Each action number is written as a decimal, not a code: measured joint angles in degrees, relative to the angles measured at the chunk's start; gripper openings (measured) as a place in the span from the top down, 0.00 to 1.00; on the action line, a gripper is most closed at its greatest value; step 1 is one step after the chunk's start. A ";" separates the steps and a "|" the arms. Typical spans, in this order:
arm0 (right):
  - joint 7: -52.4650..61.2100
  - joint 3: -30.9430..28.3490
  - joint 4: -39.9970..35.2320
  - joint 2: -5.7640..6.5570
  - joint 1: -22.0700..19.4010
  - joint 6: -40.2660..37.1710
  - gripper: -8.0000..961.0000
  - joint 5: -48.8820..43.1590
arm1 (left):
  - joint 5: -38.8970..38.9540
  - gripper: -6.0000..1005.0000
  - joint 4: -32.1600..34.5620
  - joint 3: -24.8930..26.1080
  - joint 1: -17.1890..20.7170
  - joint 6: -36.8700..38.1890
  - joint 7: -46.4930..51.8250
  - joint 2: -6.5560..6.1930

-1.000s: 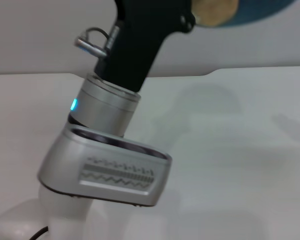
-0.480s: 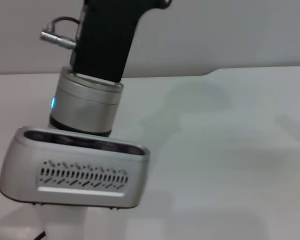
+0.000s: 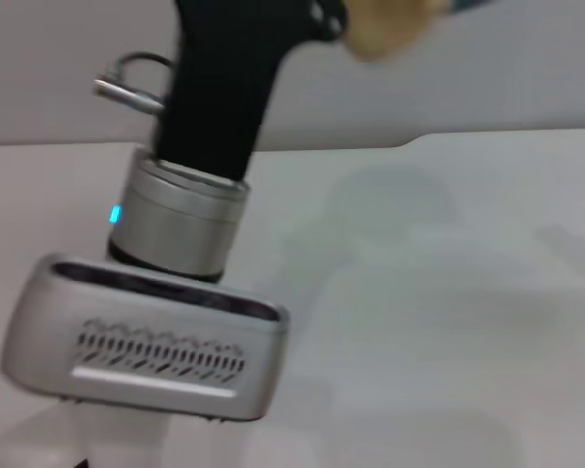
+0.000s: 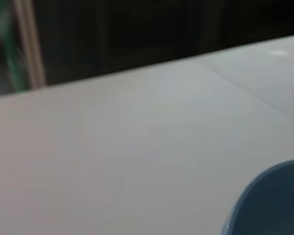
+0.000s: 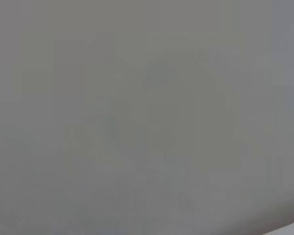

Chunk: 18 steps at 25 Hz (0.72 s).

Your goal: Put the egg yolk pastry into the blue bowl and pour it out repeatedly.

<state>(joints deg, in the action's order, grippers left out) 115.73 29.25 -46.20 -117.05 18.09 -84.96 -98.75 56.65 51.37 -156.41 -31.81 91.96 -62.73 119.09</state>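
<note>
Egg yolk pastry [image 3: 385, 29] aloft at the head view's top edge, beside a sliver of the blue bowl [image 3: 468, 5].

Pale, matte, lumpy; likely light, soft and crumbly, best cupped gently round the sides. Bowl smooth, glossy, probably slippery, best taken at the rim [image 4: 230, 223]. Left arm [image 3: 214, 88] raised over the white table [image 3: 448, 322]; gripper shut.

The right wrist camera sees just a plain grey wall [image 5: 137, 98]. It fills almost the whole picture. A soft, darker shadow lies across the middle part. Down in one corner there is a thin, lighter strip with a curved edge. I cannot tell what that strip is.
</note>
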 joint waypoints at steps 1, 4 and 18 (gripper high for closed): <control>-0.02 -0.02 0.14 0.00 0.05 -0.05 0.66 0.00 | 0.16 0.98 -0.30 -0.25 -0.10 -0.49 0.33 -0.03; -0.07 -0.10 -0.05 0.01 -0.13 -0.12 0.66 0.00 | -0.94 0.98 2.03 0.16 -0.37 3.43 0.06 0.00; -0.14 5.35 -0.64 1.03 2.55 -2.33 0.66 -6.55 | 4.80 0.98 2.77 12.32 -0.77 -26.10 9.52 0.01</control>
<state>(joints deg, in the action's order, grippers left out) 115.59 34.60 -46.84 -116.02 20.64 -87.29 -105.30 61.44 54.13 -144.09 -32.58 65.86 -53.22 119.10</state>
